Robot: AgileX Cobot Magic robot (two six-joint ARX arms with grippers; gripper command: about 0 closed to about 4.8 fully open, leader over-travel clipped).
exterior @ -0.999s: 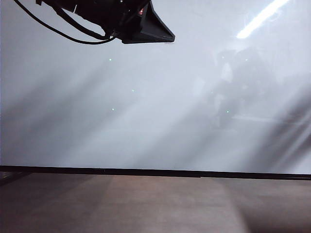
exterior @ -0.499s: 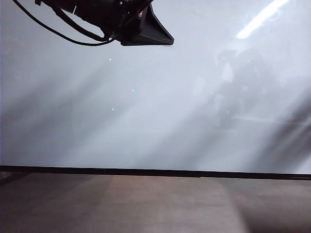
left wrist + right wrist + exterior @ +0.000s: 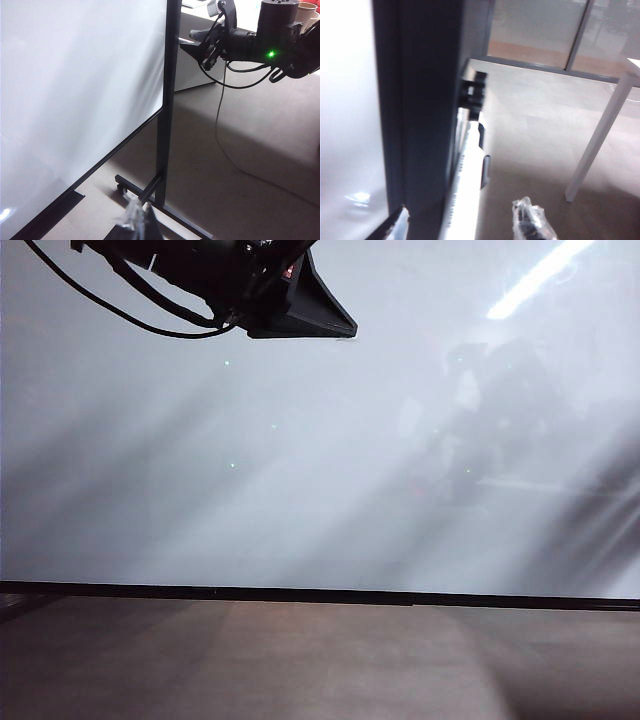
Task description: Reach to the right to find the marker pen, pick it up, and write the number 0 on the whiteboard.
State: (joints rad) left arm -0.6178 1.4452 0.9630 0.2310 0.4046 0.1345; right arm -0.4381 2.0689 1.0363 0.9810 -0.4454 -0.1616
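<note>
The whiteboard fills the exterior view, and no number 0 shows on it. My left gripper is a black wedge hanging before the board's upper left. Its taped fingertips lie together, shut and empty. My right arm reaches to the board's black side post. My right gripper is open, with one fingertip on the board side and the other on the floor side. Between them run the post and a blurred long white marker pen with black parts. A gap shows between the pen and the floor-side finger.
The board stands on a black footed base on grey floor. A cable hangs from the right arm. Behind it are a grey cabinet and paper cups. A white table leg stands nearby.
</note>
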